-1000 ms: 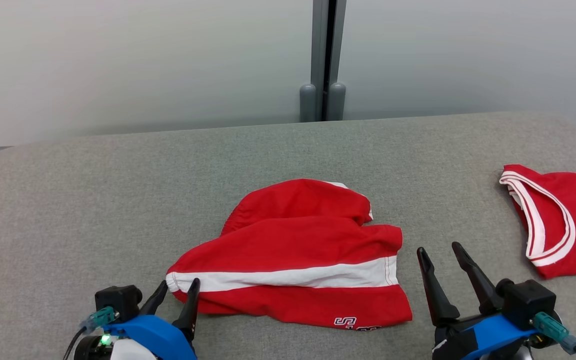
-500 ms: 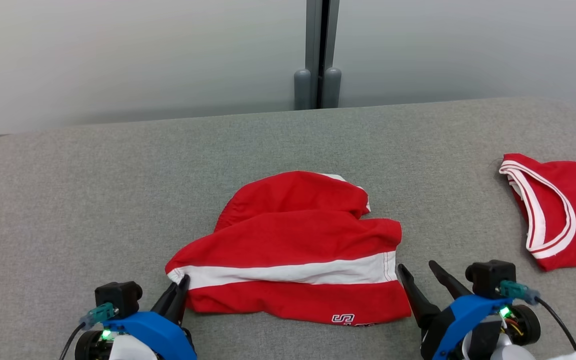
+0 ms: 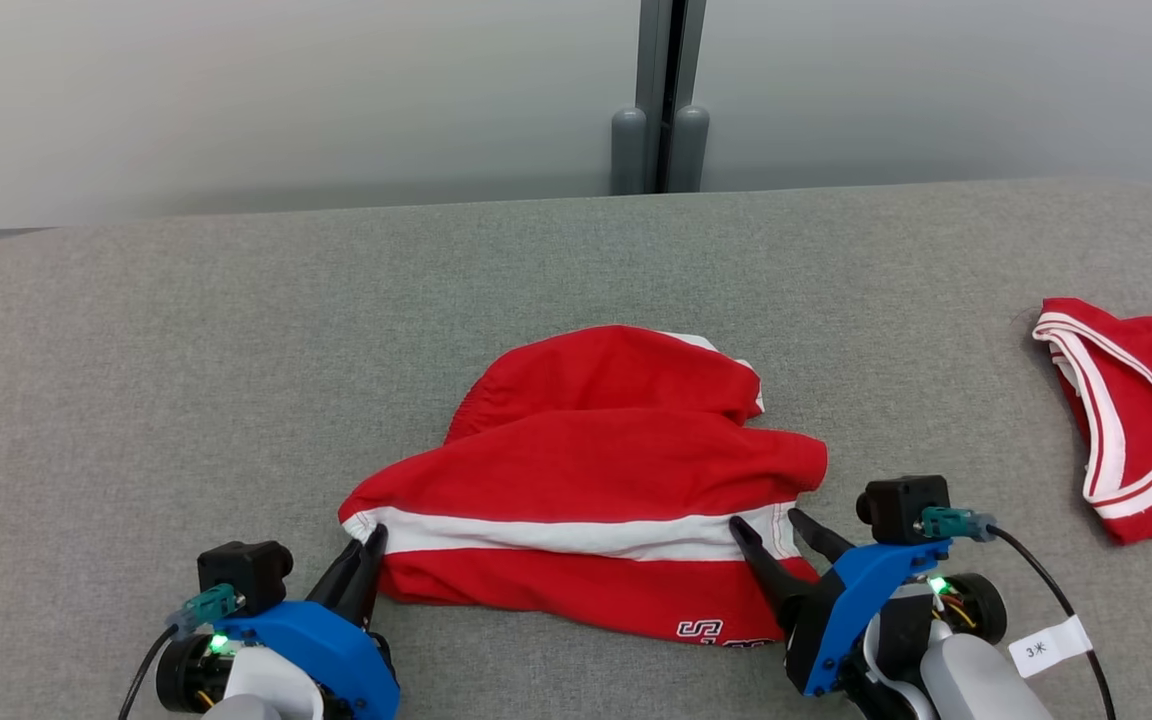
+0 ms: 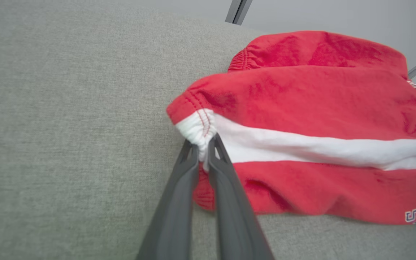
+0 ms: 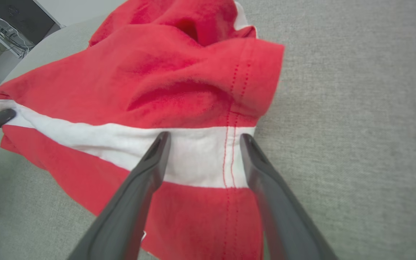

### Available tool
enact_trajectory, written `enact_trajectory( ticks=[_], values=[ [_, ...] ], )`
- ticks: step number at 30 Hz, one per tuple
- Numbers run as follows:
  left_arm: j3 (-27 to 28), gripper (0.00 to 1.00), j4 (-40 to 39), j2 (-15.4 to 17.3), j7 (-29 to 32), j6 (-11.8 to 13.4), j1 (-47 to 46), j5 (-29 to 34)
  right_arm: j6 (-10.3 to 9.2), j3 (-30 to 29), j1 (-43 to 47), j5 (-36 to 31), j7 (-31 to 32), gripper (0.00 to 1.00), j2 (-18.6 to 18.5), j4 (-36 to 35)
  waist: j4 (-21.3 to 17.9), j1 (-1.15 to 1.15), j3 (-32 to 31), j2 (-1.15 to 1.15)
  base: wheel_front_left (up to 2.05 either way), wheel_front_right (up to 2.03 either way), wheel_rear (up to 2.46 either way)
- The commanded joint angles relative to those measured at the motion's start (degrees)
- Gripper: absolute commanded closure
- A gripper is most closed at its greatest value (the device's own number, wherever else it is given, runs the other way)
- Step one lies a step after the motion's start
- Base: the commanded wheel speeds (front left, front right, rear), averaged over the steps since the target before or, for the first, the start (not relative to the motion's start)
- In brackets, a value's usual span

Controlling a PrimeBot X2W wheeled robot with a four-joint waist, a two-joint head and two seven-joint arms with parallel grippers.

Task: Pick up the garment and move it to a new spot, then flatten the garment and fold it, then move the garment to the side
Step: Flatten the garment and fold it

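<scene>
Our left gripper [image 4: 202, 144] has just snapped shut on the bunched white end at the left corner of the floppy red fabric shorts with a white band [image 3: 616, 450]. They lie crumpled mid-way across the grey woven tabletop [image 3: 236, 340]. Our right gripper [image 5: 204, 137] has slid in from beside them and now straddles the stitched right hem, fingers wide apart, gripping nothing. So we reckon one corner's secured and the second pinch is pending before the lift. The left edge looks gathered and elastic.
</scene>
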Motion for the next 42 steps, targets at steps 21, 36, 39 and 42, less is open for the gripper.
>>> enact_trajectory(
  ticks=[21,36,39,42],
  values=[
    [-1.1,1.0,1.2,1.3,-1.5,-0.1,-1.9,-1.4,0.03,6.3,-2.5,4.5,-3.2,0.03,-0.8,3.7,-0.4,-0.01,0.3,0.0,0.0,0.0,0.0],
    [-1.1,1.0,0.6,2.3,-1.3,0.3,-2.0,-1.9,0.03,4.5,-2.7,2.1,-2.7,0.0,-4.1,2.0,-0.9,-0.01,0.8,0.0,0.0,0.0,0.0],
    [-1.2,1.0,0.2,2.6,-1.1,0.4,-2.2,-1.8,0.03,6.0,-3.9,1.5,-2.2,0.0,-6.4,0.9,-0.9,-0.01,1.3,0.0,0.0,0.0,0.0],
    [-1.2,1.0,-0.2,3.0,-0.9,0.5,-2.4,-1.8,0.03,8.5,-4.7,2.0,-1.9,0.0,-8.4,-0.3,-0.9,-0.01,1.8,0.0,0.0,0.0,0.0]
  ],
)
